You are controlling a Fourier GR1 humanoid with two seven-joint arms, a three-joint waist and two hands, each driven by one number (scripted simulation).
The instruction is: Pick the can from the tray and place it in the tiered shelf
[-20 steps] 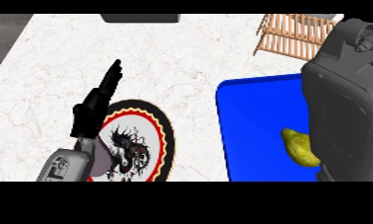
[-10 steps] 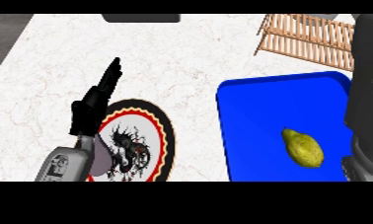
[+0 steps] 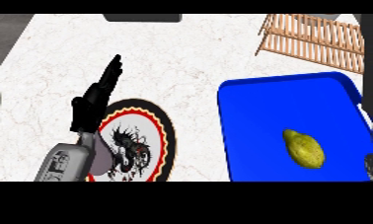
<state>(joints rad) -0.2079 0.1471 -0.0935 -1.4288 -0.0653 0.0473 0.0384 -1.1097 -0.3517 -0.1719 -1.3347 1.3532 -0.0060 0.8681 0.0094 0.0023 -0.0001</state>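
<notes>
Your left robot hand (image 3: 93, 102) shows at the near left of the bench (image 3: 182, 60). Its fingers are straight and together, pointing toward the far side, and it holds nothing. Its grey forearm crosses the left part of a round plate (image 3: 164, 134) with a red and yellow rim and a dark figure in the middle.

To the right of the plate, with a strip of bare bench between them, lies the blue tray (image 3: 291, 104). A yellow-green pear (image 3: 304, 148) rests in its near right part. You cannot see the can anywhere in this view, on the tray or elsewhere.

The wooden tiered shelf (image 3: 313, 40) stands at the far right, just beyond the tray's far edge.

A dark sliver (image 3: 366, 161) cuts in at the right edge beside the tray. It may be your right robot hand, but you cannot tell its state.
</notes>
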